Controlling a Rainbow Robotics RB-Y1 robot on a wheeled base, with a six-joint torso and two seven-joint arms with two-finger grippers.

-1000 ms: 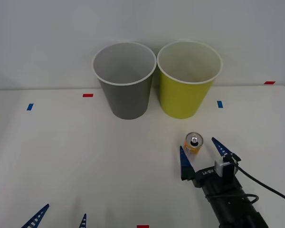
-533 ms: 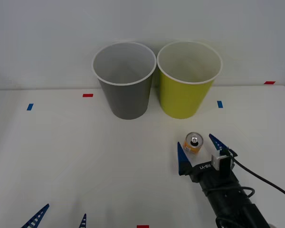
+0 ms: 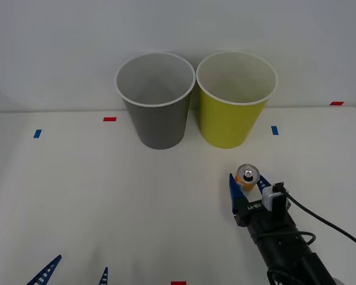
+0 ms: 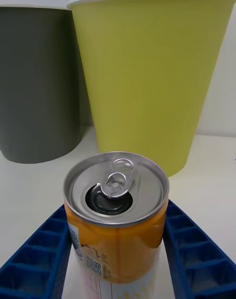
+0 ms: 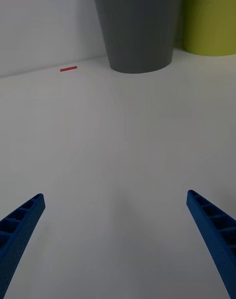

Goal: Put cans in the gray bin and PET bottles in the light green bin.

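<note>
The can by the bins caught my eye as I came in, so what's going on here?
The right gripper has its jaws closed around the small orange can, which stands upright on the table in front of the light green bin. The gray bin stands just beside it. The can is not yet in either bin. The left gripper waits open at the table's near edge.

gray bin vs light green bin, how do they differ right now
The tall tapered dark gray plastic bin stands on the robot's left; the tall tapered yellow-green plastic bin stands on its right. The gray bin is farther from the small orange drink can, which the right gripper holds just in front of the green one. Both are upright, white-rimmed, pale inside and alike in shape.
</note>
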